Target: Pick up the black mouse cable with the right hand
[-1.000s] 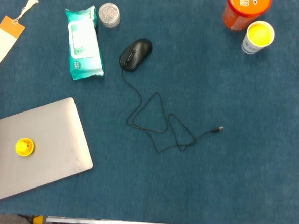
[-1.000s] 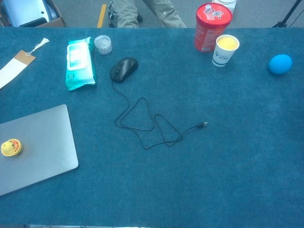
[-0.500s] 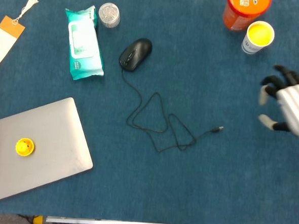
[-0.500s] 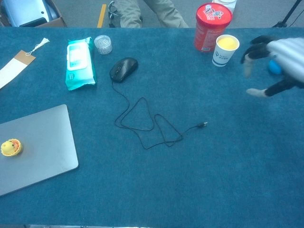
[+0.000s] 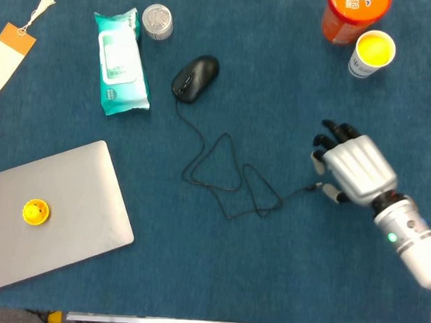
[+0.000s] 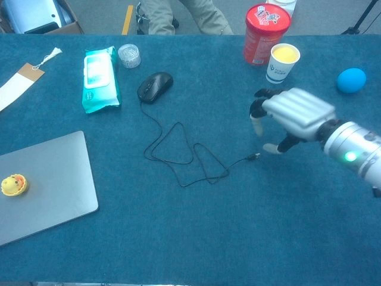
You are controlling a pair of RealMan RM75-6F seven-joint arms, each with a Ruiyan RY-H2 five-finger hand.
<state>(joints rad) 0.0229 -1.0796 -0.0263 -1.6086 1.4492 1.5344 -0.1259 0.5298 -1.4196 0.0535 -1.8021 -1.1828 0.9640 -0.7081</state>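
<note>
The right robot hand [image 5: 350, 168] hovers open, fingers spread, holding nothing, just beside the plug end of the cable [image 5: 229, 173], which lies looped on the bench [image 5: 267, 282].

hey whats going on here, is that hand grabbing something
Not yet. The right hand is over the blue table, fingers spread and holding nothing, right beside the plug end of the black mouse cable. The cable lies in loose loops, running from the black mouse down to that plug. It looks set to go for the cable end. The left hand is not in view. A laptop, wipes pack and yellow-filled cup sit untouched.
</note>
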